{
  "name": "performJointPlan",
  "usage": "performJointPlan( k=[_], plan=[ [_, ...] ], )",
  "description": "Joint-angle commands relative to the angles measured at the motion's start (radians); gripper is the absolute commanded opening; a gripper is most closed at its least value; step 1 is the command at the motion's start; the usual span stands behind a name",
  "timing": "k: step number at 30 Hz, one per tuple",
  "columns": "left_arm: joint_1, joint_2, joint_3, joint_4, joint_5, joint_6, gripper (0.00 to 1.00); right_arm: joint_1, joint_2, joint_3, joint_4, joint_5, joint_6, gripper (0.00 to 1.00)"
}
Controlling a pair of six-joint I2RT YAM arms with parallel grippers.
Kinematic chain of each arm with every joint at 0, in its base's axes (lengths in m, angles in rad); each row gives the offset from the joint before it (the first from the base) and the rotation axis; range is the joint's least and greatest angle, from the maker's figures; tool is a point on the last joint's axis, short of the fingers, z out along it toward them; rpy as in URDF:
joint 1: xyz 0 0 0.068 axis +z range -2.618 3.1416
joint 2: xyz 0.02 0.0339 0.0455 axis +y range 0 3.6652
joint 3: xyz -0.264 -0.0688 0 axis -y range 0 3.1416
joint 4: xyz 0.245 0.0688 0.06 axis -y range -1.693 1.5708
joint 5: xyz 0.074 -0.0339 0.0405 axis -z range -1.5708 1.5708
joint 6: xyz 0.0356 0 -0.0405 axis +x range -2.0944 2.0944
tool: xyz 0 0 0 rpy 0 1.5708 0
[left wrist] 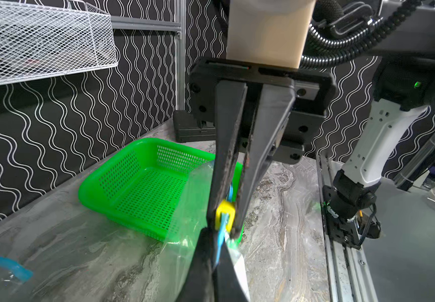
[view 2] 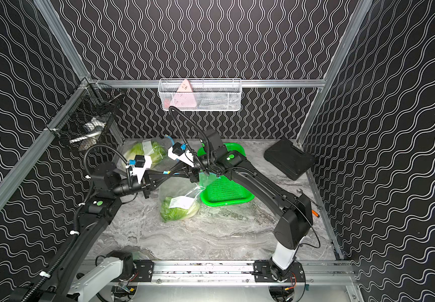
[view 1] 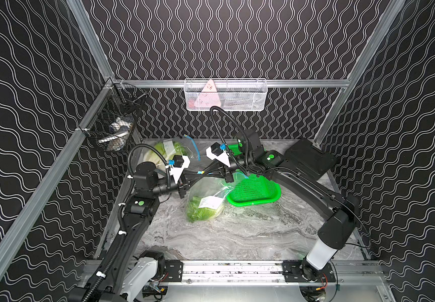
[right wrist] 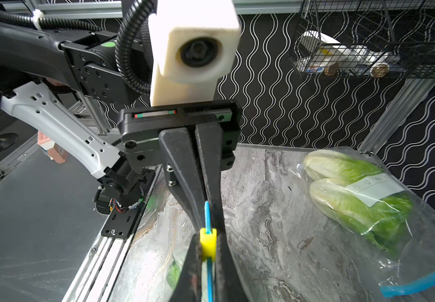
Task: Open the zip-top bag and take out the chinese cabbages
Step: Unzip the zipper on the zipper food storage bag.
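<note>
Right end effector (left wrist: 224, 227) clenches the yellow slider (left wrist: 225, 212); left end effector (right wrist: 207, 218) pinches the blue strip (right wrist: 207, 209) of the zip-top bag (view 1: 206, 193). A green mesh basket (view 1: 253, 189) sits just beside, another cabbage bag (view 1: 174, 150) behind.

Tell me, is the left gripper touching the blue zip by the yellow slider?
Touching. The right wrist view shows the left gripper shut, its fingers pinching the blue zip beside the yellow slider.

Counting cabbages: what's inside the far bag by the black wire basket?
Two cabbages lie side by side inside the far bag, with a white label across them. Anything beneath them is hidden.
</note>
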Motion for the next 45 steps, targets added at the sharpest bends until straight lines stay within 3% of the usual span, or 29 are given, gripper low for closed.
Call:
performJointPlan(
  k=[1,6,18,36,45],
  plan=[
    [0.003,-0.016,0.004,0.147,-0.003,-0.079,0.00,-0.014,-0.011,-0.010,-0.014,0.055,-0.024,0.00],
    [0.004,-0.034,-0.029,0.215,-0.027,-0.138,0.00,-0.040,-0.034,-0.056,0.013,0.044,-0.016,0.00],
    [0.030,-0.038,-0.036,0.229,-0.047,-0.139,0.00,-0.146,-0.098,-0.162,0.034,0.019,-0.002,0.00],
    [0.092,-0.047,-0.035,0.217,-0.239,-0.151,0.00,-0.338,-0.225,-0.382,0.076,0.053,0.040,0.00],
    [0.104,-0.037,-0.038,0.227,-0.221,-0.151,0.00,-0.429,-0.281,-0.487,0.117,0.033,0.067,0.00]
  ],
)
